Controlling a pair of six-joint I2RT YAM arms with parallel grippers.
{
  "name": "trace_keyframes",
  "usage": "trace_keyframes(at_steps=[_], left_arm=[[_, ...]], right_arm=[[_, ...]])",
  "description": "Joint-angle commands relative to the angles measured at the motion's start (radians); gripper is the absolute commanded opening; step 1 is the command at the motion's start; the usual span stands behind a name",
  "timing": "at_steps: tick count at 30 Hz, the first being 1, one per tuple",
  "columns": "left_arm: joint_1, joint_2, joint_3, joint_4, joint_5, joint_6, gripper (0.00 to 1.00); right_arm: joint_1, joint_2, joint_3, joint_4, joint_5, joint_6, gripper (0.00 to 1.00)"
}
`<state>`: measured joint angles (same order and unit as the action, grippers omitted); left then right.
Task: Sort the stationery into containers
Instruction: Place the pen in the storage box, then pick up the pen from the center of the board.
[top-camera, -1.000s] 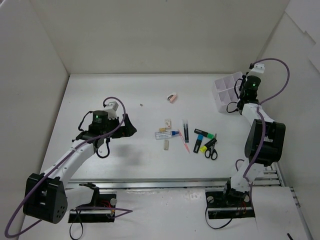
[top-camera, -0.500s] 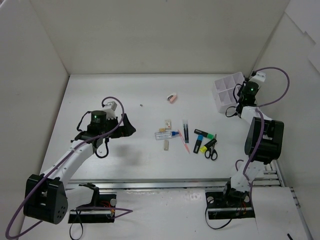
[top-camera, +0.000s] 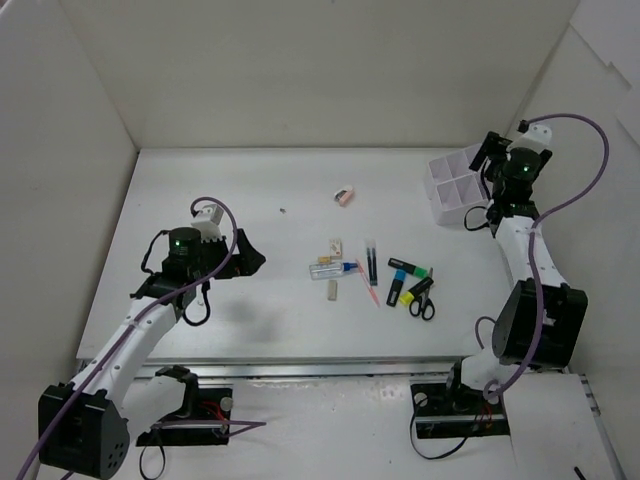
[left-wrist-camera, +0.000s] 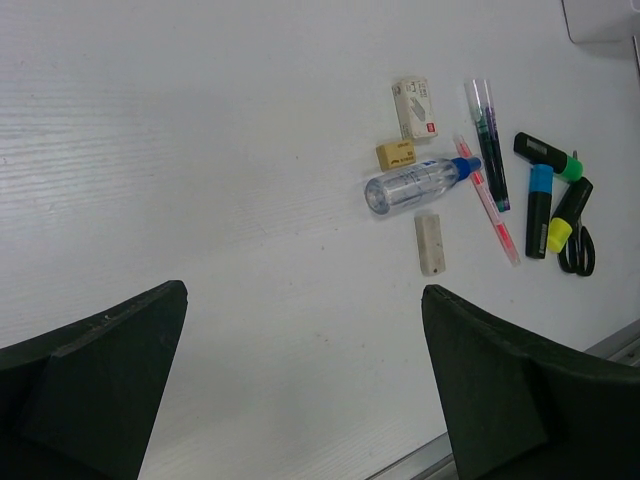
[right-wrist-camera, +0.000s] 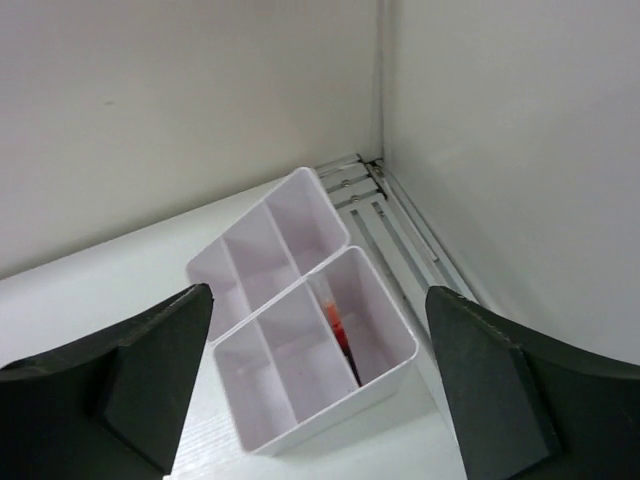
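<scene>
From above, we see the left tool (top-camera: 247, 256) over bare bench (top-camera: 300, 180), well left of the loose stationery (top-camera: 375, 275) at mid-bench. One eraser (top-camera: 343, 196) lies apart, farther back. The right tool (top-camera: 488, 152) hangs at the far right corner of the white box (top-camera: 450, 190).

In the left wrist view, its fingers (left-wrist-camera: 95, 385) stand wide with nothing between. The tube (left-wrist-camera: 415, 185), pens (left-wrist-camera: 490, 205), markers (left-wrist-camera: 540, 195) and scissors (left-wrist-camera: 577, 248) lie ahead, to the right.

In the right wrist view, we see wide-spread fingers (right-wrist-camera: 130, 375) above the box, where a red pen (right-wrist-camera: 335, 322) lies in the near right compartment.
</scene>
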<state>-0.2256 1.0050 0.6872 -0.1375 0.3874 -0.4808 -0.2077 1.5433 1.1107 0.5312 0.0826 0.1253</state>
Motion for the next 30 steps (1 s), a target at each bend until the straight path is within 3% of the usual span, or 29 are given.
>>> trace_keyframes(at_steps=[1, 2, 3, 6, 11, 16, 20, 25, 26, 30], left_arm=[[0.015, -0.029, 0.011, 0.019, 0.001, 0.018, 0.99], [0.015, -0.031, 0.008, 0.016, 0.002, 0.018, 0.99], [0.015, -0.037, 0.005, 0.016, 0.004, 0.024, 1.0], [0.025, -0.052, 0.0, -0.002, 0.016, 0.033, 1.0], [0.025, -0.086, -0.021, -0.02, 0.034, 0.031, 1.0], [0.025, -0.115, -0.04, -0.048, 0.038, 0.028, 0.99], [0.025, -0.147, -0.054, -0.071, 0.028, 0.024, 0.99], [0.025, -0.195, -0.063, -0.114, -0.008, 0.021, 0.99], [0.025, -0.21, -0.072, -0.116, -0.012, 0.018, 0.99], [0.025, -0.224, -0.08, -0.106, -0.016, 0.011, 1.0]], right_arm=[[0.049, -0.081, 0.113, -0.234, -0.15, -0.116, 0.87], [0.089, -0.089, 0.12, -0.281, -0.18, -0.183, 0.88], [0.108, -0.098, 0.123, -0.327, -0.199, -0.209, 0.98], [0.183, -0.138, 0.094, -0.482, -0.233, -0.23, 0.98], [0.385, -0.152, -0.023, -0.563, -0.27, -0.092, 0.98], [0.54, -0.051, -0.026, -0.617, -0.087, 0.152, 0.98], [0.567, 0.084, 0.04, -0.635, 0.051, 0.293, 0.9], [0.584, 0.204, 0.101, -0.658, 0.085, 0.37, 0.81], [0.587, 0.219, 0.112, -0.659, 0.085, 0.373, 0.73], [0.584, 0.293, 0.138, -0.66, 0.057, 0.373, 0.6]])
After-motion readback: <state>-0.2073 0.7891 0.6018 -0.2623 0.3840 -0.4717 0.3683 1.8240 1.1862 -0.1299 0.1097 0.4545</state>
